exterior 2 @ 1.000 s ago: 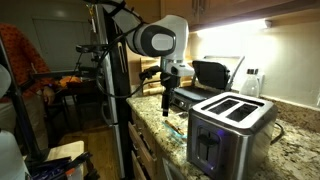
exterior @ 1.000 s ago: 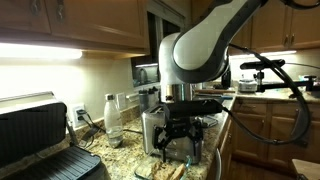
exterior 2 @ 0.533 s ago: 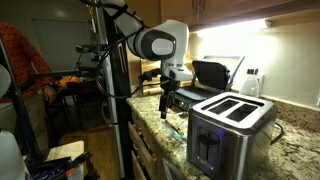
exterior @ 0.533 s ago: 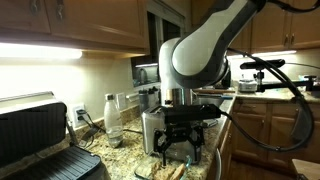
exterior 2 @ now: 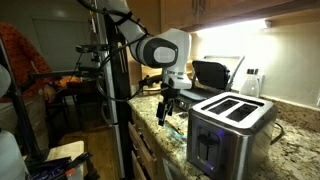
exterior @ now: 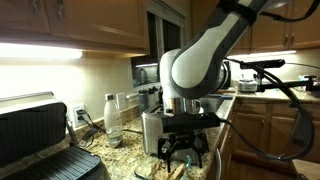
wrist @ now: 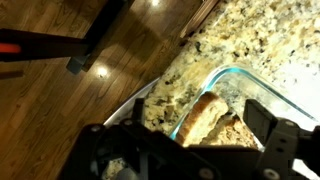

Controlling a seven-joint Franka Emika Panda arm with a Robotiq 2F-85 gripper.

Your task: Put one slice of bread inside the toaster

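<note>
We find the slice of bread (wrist: 203,116), tan with a rough, darker crust, lying in a clear glass dish (wrist: 268,92) with rounded corners, set on the speckled granite counter (wrist: 262,30). In the wrist view it sits right under the gripper (exterior: 185,152), framed by the dark fingers (wrist: 266,126); we cannot tell whether they touch it. The jaws stand spread wide with nothing in their grasp. The toaster (exterior 2: 232,124), boxy brushed steel with two top slots, stands on the same counter close by. The smooth white arm (exterior: 200,65) arches over from above, wrist pointing straight down.
</note>
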